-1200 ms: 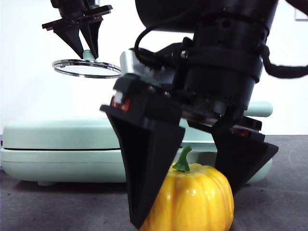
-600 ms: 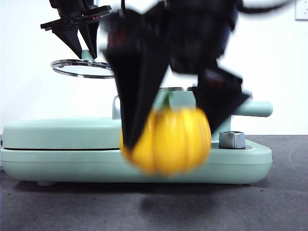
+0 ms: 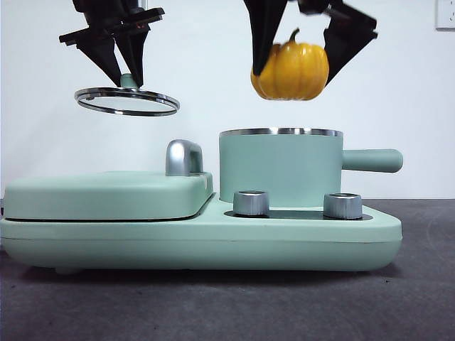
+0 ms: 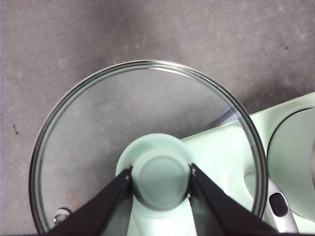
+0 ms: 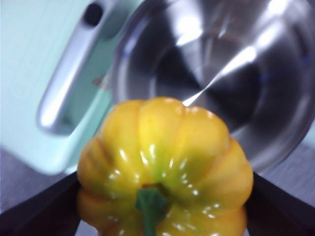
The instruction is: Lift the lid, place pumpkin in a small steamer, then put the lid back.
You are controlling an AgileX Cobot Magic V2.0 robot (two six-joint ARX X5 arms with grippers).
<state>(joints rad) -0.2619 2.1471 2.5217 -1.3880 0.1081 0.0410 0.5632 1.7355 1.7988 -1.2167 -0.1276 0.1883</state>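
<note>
My right gripper [image 3: 293, 53] is shut on the yellow-orange pumpkin [image 3: 291, 70] and holds it in the air just above the small steamer [image 3: 281, 165], a mint-green pot with a steel rim and side handle. In the right wrist view the pumpkin [image 5: 165, 169] fills the space between the jaws, with the steamer's open steel bowl [image 5: 216, 73] beyond it. High at the left, my left gripper [image 3: 122, 67] is shut on the mint-green knob of the glass lid [image 3: 128, 101], held over the griddle cover. The left wrist view shows the lid [image 4: 147, 147] and its knob clamped between the jaws.
The long mint-green base appliance [image 3: 199, 238] carries the steamer at its right and a flat griddle cover [image 3: 106, 193] with a silver handle [image 3: 183, 156] at its left. Two silver knobs [image 3: 251, 202] sit in front of the steamer. Dark grey tabletop lies in front.
My right gripper has lifted the pumpkin off the table, up and back, from the near foreground to just above the steamer. The left gripper with the lid has stayed in place.
</note>
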